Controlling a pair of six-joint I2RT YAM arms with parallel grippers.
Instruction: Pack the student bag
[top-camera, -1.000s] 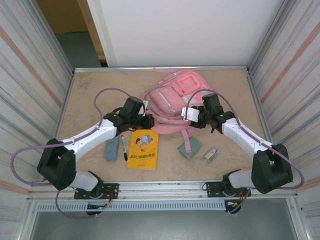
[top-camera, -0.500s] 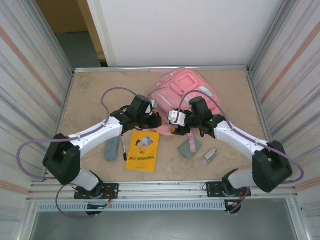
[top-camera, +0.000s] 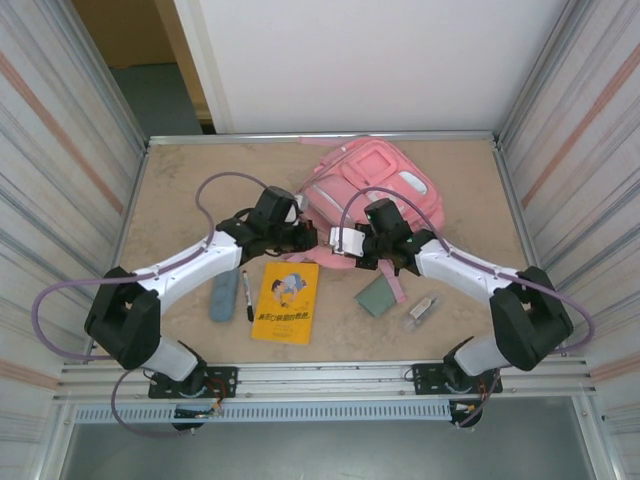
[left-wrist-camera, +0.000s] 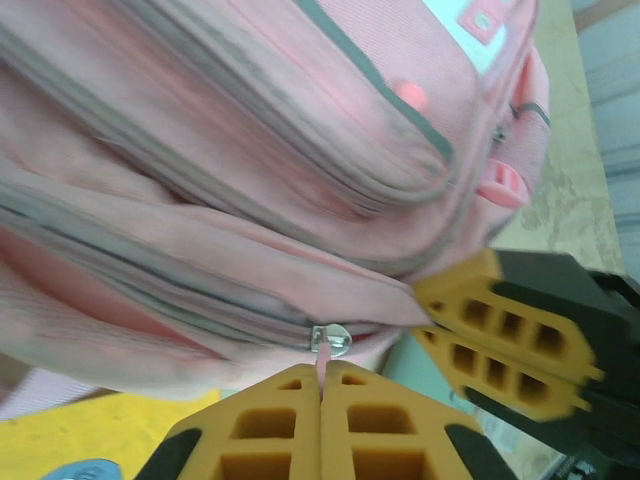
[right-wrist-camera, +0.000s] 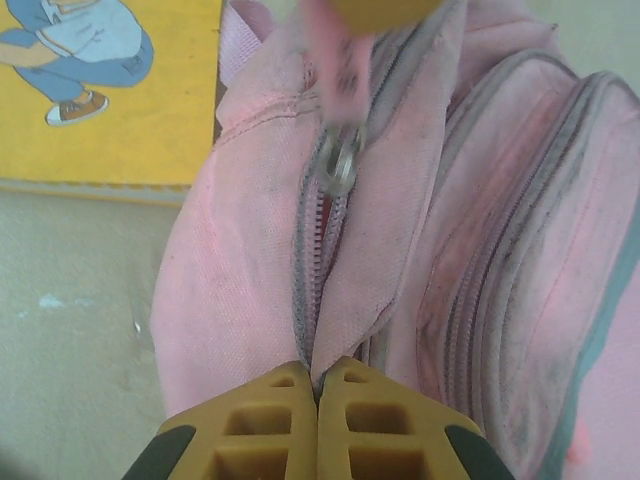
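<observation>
Student bag (top-camera: 370, 185) is being held from both sides.
Left gripper (left-wrist-camera: 322, 378) is clamping zipper pull (left-wrist-camera: 323, 362); right gripper (right-wrist-camera: 318, 378) is clamping bag fabric.

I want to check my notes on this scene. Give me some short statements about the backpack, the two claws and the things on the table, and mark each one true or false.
1. The left claw is shut on the zipper pull of the backpack. True.
2. The yellow book is inside the backpack. False: it lies on the table, in front of the backpack.
3. The right claw pinches the backpack fabric beside the zipper. True.
4. The pen lies to the right of the yellow book. False: it lies to its left, between the book and a grey-blue case.
</observation>
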